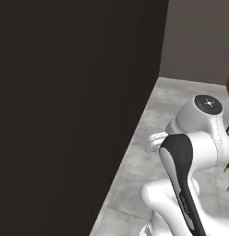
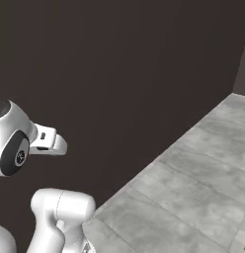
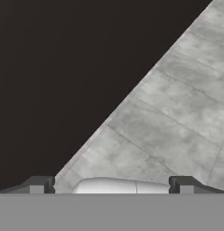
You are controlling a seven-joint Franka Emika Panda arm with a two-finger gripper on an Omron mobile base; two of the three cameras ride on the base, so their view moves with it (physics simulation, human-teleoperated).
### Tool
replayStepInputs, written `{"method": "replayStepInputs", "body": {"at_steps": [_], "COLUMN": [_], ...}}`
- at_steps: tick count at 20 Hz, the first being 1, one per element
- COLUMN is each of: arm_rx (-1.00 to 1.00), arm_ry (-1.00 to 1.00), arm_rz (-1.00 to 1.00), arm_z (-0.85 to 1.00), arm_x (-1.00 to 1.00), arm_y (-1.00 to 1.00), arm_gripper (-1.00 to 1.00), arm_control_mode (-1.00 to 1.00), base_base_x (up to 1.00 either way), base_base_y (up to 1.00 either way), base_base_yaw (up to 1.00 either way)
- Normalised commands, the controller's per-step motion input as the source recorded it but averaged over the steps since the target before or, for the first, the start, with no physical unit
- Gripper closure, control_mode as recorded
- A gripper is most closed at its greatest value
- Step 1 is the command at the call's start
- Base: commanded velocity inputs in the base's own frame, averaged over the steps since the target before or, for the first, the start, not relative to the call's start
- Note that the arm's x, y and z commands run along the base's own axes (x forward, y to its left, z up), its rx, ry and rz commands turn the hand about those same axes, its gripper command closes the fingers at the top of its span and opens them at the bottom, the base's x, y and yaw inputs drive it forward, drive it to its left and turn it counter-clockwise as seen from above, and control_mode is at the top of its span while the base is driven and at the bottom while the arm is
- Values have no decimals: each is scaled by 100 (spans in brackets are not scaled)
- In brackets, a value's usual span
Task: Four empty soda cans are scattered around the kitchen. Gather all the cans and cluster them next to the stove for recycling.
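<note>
Gripper [image 3: 111,185] wide open, nothing between its tips, aimed at grey tiled floor [image 3: 177,103] beside a dark wall [image 3: 55,67]. Arm [image 1: 190,152] folded close to the base, right up against the wall [image 1: 75,106]. No can or stove identifiable; their place can't be told.

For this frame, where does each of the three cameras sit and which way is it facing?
Left base view: behind the arm to its left, looking forward and down at a dark wall and grey tiled floor; the arm rises at lower right.
Right base view: behind the arm to its right, facing the same wall and floor; the arm rises at lower left.
Hand view: on the hand, looking along the open gripper at the wall's foot; both fingertips show.
Shared: all three see the wall meeting the floor.
</note>
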Motion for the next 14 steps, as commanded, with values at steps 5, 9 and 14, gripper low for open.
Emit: {"method": "replayStepInputs", "body": {"at_steps": [5, 9, 14], "arm_rx": [0, 0, 0], "arm_ry": [0, 0, 0], "arm_rz": [0, 0, 0], "arm_z": [0, 0, 0], "arm_x": [0, 0, 0], "arm_y": [0, 0, 0], "arm_gripper": [-100, -100, -100], "arm_control_mode": [100, 100, 100], "base_base_x": [0, 0, 14], "base_base_y": [3, 5, 2], "base_base_yaw": [-48, -42, -31]}}
